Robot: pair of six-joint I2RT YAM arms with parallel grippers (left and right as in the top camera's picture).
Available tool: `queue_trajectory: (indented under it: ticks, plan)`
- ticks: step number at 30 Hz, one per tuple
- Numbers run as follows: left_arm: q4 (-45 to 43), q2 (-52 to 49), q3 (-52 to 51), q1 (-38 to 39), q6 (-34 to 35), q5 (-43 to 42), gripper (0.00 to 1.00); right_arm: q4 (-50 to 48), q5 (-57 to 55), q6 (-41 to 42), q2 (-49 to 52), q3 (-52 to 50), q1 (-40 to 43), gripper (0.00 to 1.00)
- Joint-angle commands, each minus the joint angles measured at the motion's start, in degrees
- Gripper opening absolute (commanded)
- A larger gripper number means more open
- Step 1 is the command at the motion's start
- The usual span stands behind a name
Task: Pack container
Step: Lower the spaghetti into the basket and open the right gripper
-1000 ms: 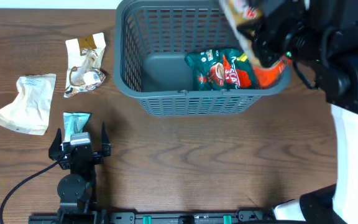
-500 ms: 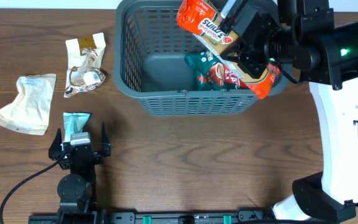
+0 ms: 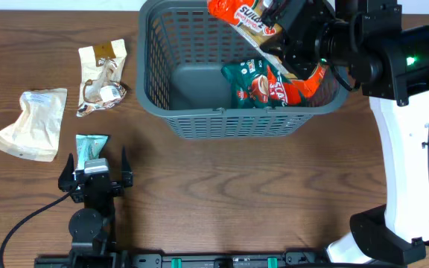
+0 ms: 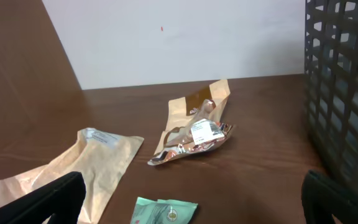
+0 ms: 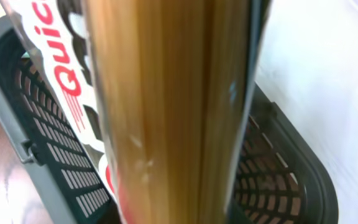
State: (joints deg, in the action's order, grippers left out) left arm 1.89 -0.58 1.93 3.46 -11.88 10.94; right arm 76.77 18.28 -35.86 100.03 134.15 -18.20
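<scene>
The container is a dark grey slotted basket at the top middle, with a green snack packet lying on its floor. Above its right half my right gripper is shut on a long red and clear spaghetti packet, held slanted over the basket. In the right wrist view the spaghetti packet fills the frame and hides the fingers, with the container behind it. My left gripper rests open at the lower left, a teal packet just beyond its fingers.
Left of the container lie a torn brown and gold packet and a beige pouch. The left wrist view shows the teal packet, the brown packet, the pouch and the basket wall.
My right arm swung the spaghetti packet leftward from the basket's right corner to over its inside, then shifted it slightly down and left. The left arm stayed still.
</scene>
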Motion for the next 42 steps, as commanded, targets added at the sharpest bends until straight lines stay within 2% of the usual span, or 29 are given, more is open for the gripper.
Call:
queue_trajectory:
  ticks: [1, 11, 18, 31, 39, 40, 42]
  plan:
    - [1.0, 0.3, -1.7, -0.3, -0.3, 1.1, 0.98, 0.3, 2.6, -3.1, 0.2, 1.9, -0.2, 0.01]
    - [1.0, 0.3, -1.7, -0.3, -0.3, 1.1, 0.99, 8.1, 6.4, -8.0, 5.4, 1.8, -0.2, 0.01]
    - [1.0, 0.3, -1.7, -0.3, -0.3, 1.1, 0.99, 8.8, 6.4, -9.6, 8.3, 0.2, -0.2, 0.01]
    - [1.0, 0.3, -1.7, -0.3, -0.3, 1.1, 0.99, 4.4, 10.1, -13.1, 8.6, -18.6, -0.3, 0.01]
    - [1.0, 0.3, -1.7, -0.3, -0.3, 1.1, 0.99, 2.0, 10.3, -13.1, 8.6, -22.6, -0.3, 0.01]
    - [1.0, 0.3, -1.7, -0.3, -0.3, 1.1, 0.99, 2.0, 10.3, -13.1, 8.6, -22.6, -0.3, 0.12]
    - [1.0, 0.3, -1.7, -0.3, -0.3, 1.1, 0.99, 1.8, 10.3, -13.1, 8.6, -22.6, -0.3, 0.59]
